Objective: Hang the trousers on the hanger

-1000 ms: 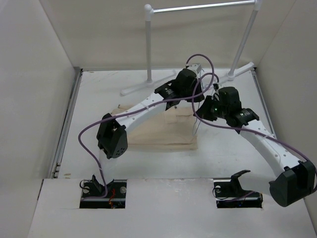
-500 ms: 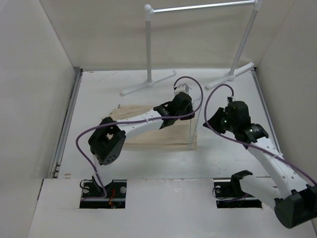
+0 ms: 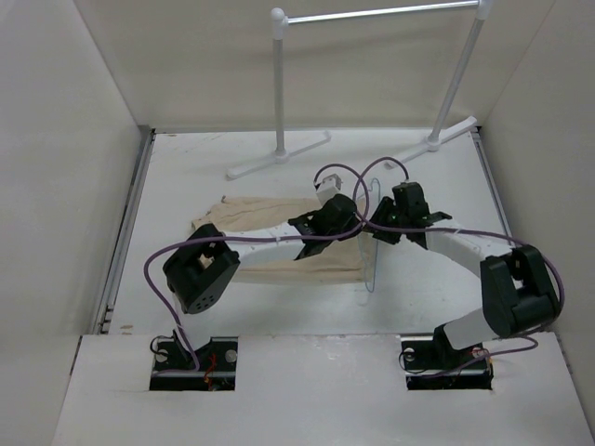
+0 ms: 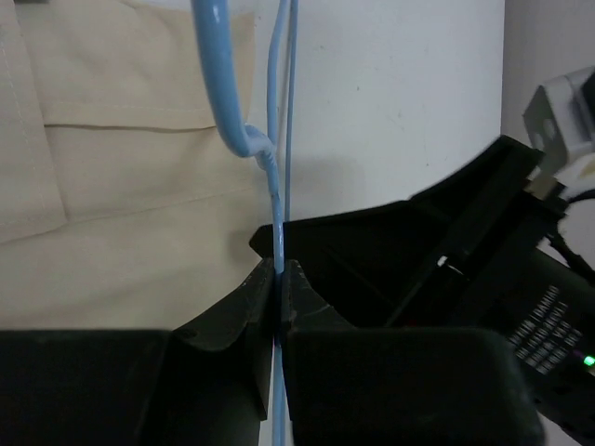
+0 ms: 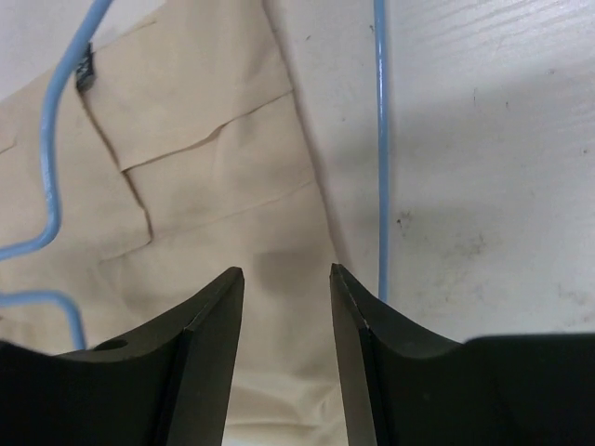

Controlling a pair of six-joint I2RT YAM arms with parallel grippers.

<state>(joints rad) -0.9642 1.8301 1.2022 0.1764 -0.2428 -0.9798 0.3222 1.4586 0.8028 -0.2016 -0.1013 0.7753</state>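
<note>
Right arm swung in beside left; left claw (image 4: 279, 269) pinches hanger (image 4: 215, 84), right claw (image 5: 286, 271) open over trousers (image 5: 186, 186) edge, prob. grabs cloth next.

A: What sort of place is this?
B: A robot lab, a test cell. Plain white walls (image 3: 65, 186) box in a white counter (image 3: 186, 177); two arms (image 3: 265, 243) are bolted along the bottom edge, purple cables (image 3: 149, 279) looping off them, and a tube rack (image 3: 278, 84) stands at the top.
</note>
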